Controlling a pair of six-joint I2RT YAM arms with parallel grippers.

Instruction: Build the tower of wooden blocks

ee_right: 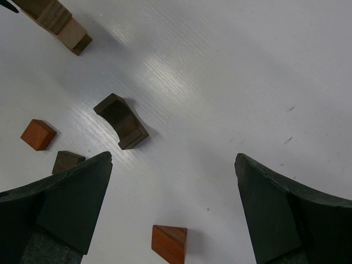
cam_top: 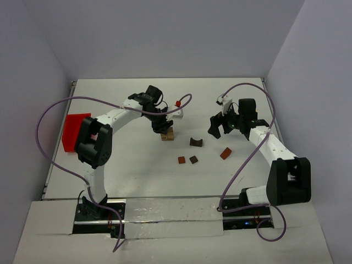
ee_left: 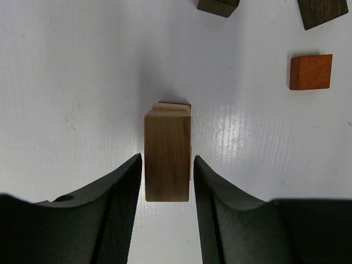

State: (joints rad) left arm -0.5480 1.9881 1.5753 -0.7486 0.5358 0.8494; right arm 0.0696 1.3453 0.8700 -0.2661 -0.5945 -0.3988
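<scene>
Arm bases (cam_top: 93, 212) line the near desk (cam_top: 137, 181) edge, with open surface ahead of them. Next come a reddish-brown cube (cam_top: 181, 159) and a dark brown cube (cam_top: 193, 159) just beside each other. A reddish-brown wedge (cam_top: 225, 153) lies to their right and a dark arch block (cam_top: 196, 142) just behind, all well inside the edges. Near the wedge the right hand (ee_right: 173, 159) hovers, spread wide and holding nothing. Mid-desk stands the wood block tower (cam_top: 166, 135). Straddling its top block is the left hand (ee_left: 167, 165), fingers narrowly parted with a thin gap on either side. At the left edge sits a red bin (cam_top: 74, 131). Beyond, open desk runs to the far wall.
</scene>
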